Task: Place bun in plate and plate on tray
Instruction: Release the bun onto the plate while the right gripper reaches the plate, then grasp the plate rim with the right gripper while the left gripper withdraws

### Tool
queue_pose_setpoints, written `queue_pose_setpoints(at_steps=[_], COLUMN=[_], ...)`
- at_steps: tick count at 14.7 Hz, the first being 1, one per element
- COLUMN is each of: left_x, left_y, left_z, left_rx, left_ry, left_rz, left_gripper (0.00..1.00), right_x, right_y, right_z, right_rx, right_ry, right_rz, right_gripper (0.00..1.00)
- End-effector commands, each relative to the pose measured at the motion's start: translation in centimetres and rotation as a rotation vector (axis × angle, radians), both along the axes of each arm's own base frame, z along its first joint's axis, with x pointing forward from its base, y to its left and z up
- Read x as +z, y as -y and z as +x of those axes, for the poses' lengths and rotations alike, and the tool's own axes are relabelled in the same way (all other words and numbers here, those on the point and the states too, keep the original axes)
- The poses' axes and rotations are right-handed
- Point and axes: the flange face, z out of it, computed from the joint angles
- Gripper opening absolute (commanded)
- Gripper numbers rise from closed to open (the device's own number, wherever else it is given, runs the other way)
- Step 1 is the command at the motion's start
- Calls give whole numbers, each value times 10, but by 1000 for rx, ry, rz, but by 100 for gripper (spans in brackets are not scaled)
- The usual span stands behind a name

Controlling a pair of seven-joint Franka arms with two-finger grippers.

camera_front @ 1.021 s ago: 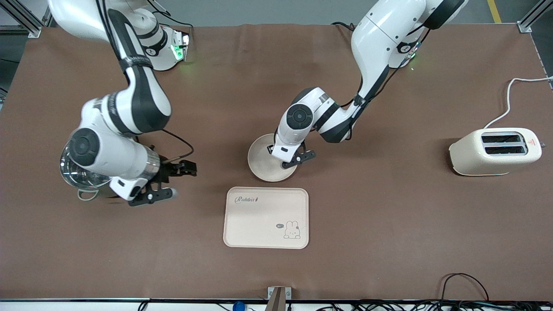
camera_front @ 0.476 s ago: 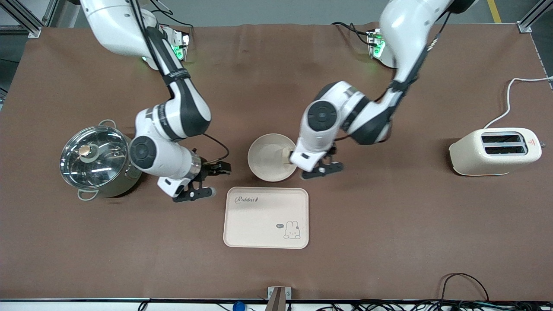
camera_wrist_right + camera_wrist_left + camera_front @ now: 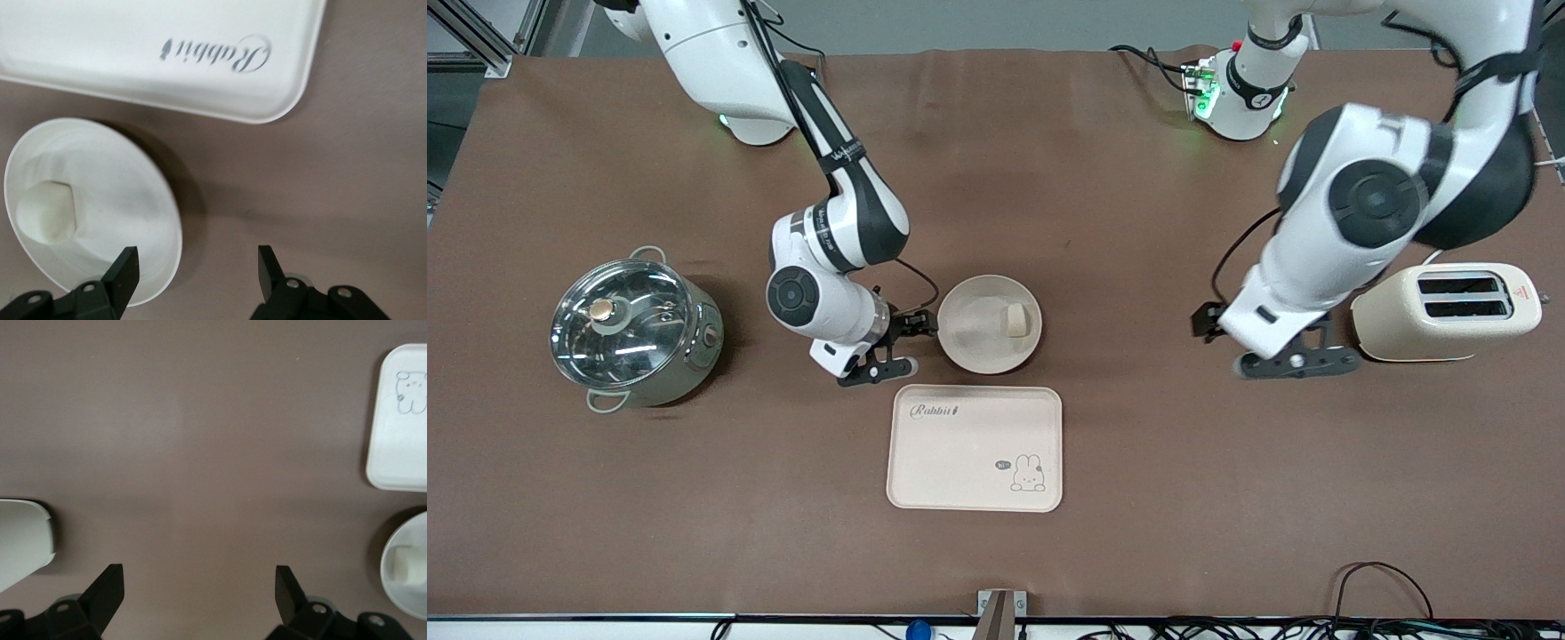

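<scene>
Front view: brown cloth-covered table (image 3: 1227, 498), cables along the edge nearest the camera, metal framing at the upper corners. Lidded steel pot (image 3: 633, 327) sits toward the right arm's end, cream toaster (image 3: 1448, 311) toward the left arm's end with its cord running off the table edge.

Bun (image 3: 1016, 318) lies in the plate (image 3: 971, 348), off-centre toward the left arm's end. Plate is on the cloth, apart from the tray (image 3: 960, 462), which lies nearer the camera with the Rabbit lettering and rabbit print up and bare.

Right gripper (image 3: 893, 348) is low beside the plate rim on the pot side. Right wrist view: jaws spread, nothing between them; one fingertip (image 3: 127, 261) overlaps the plate (image 3: 157, 200) edge, actual contact can't be confirmed. Bun (image 3: 47, 210) shows as a pale lump in the dish.

Left gripper (image 3: 1272, 348) is beside the toaster, over bare cloth. Left wrist view: fingers (image 3: 107, 587) wide apart, holding nothing.

Left wrist view cuts off the tray (image 3: 400, 440), plate (image 3: 407, 587) and toaster (image 3: 23, 540) at the frame edges. Right arm hides the cloth between pot and plate.
</scene>
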Motion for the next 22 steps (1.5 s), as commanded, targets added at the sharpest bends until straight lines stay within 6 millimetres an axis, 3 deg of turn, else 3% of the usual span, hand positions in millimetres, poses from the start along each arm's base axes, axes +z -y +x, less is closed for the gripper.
queue_pose_setpoints(at_steps=[1, 4, 6, 8, 11, 13, 17, 22], left_x=[42, 86, 116, 124, 129, 131, 164, 156], left_y=[-10, -49, -98, -140, -175, -183, -164, -165], left_z=[-26, -50, -62, -72, -78, -78, -50, -47], left_rx=[-15, -25, 10, -10, -60, -80, -90, -103], left_ry=[7, -30, -22, -14, 38, 65, 84, 54], left_rz=[1, -35, -70, -89, -105, -102, -92, -91], left_gripper=[100, 100, 100, 100, 100, 100, 100, 100], right_x=[-14, -27, -37, -44, -51, -58, -67, -68], right_y=[-20, -28, -32, -34, -38, -38, -36, -36], right_z=[-18, -24, -26, -27, -27, -25, -24, -23], right_rx=[6, 19, 20, -16, -38, -48, -56, -59], right_ry=[8, 6, 6, -1, 13, 31, 47, 50], right_rz=[6, -3, -8, 18, 30, 27, 20, 21], right_gripper=[75, 71, 68, 64, 58, 49, 38, 16])
